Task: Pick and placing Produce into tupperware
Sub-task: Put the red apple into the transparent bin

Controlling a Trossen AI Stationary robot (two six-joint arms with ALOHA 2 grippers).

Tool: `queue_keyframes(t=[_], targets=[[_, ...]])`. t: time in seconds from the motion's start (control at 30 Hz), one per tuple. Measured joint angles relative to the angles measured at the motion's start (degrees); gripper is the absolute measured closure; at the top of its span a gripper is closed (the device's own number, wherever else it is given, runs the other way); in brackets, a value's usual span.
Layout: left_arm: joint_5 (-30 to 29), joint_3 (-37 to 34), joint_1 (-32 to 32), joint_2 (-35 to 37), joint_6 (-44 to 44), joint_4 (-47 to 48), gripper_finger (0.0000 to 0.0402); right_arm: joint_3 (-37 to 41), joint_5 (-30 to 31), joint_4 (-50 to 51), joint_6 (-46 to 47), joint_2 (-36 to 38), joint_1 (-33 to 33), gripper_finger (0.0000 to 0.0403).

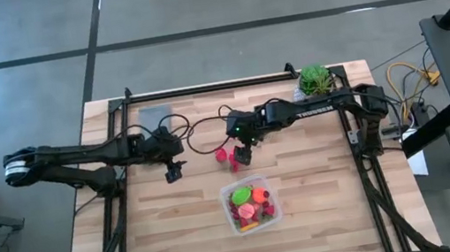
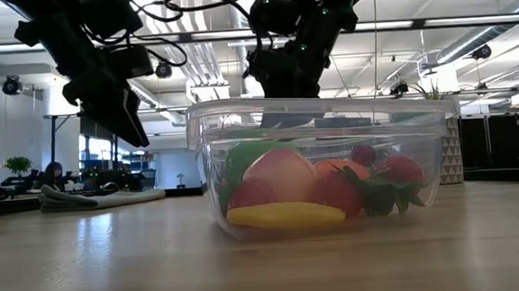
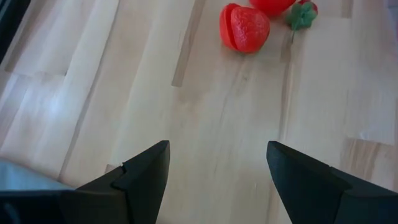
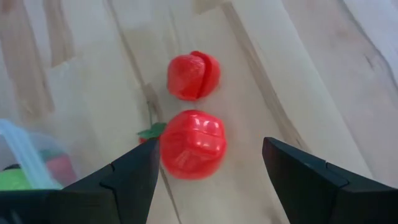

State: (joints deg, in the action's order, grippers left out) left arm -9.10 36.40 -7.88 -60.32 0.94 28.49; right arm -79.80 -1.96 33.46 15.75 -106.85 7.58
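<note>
Currently in the approach step: right end effector (image 4: 205, 180) hovers over the desk (image 1: 162, 243) with fingers spread, empty, lined up over three red pieces lying close together on the bare wood, well outside the tupperware (image 1: 252, 206). The nearer red piece (image 4: 193, 143) sits roughly between the fingers in the right wrist view, with a small green-leafed strawberry just beside it; the third red piece (image 4: 194, 75) lies just beyond. Tupperware sits near the desk's front middle and already holds several produce pieces: green, orange, red, yellow. Left end effector (image 3: 217, 180) is also spread and empty, waiting above the desk to the left of the loose pieces. Judgement: most produce is in, these three are what's left. Next move needs a straight descent around the nearer piece, a close without nudging its neighbours, then a short carry to the tupperware.
</note>
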Motion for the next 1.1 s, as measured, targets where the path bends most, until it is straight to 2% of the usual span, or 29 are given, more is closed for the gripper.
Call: queue_keyframes(t=[0.27,0.63,1.1], targets=[[-0.22,0.0,-0.04,-0.68,-0.33,-1.9,0.0148,3.12,-0.16,-3.86,2.19,-1.05,-0.07,0.0128],[-0.22,-0.02,-0.28,-0.68,-0.18,-2.56,0.0148,2.32,-0.32,-4.31,4.0,-5.57,-0.2,0.0128],[-0.22,-0.01,-0.39,-0.65,-0.06,-2.57,0.0148,2.32,-1.46,-4.95,3.79,-6.79,-1.61,0.0128]])
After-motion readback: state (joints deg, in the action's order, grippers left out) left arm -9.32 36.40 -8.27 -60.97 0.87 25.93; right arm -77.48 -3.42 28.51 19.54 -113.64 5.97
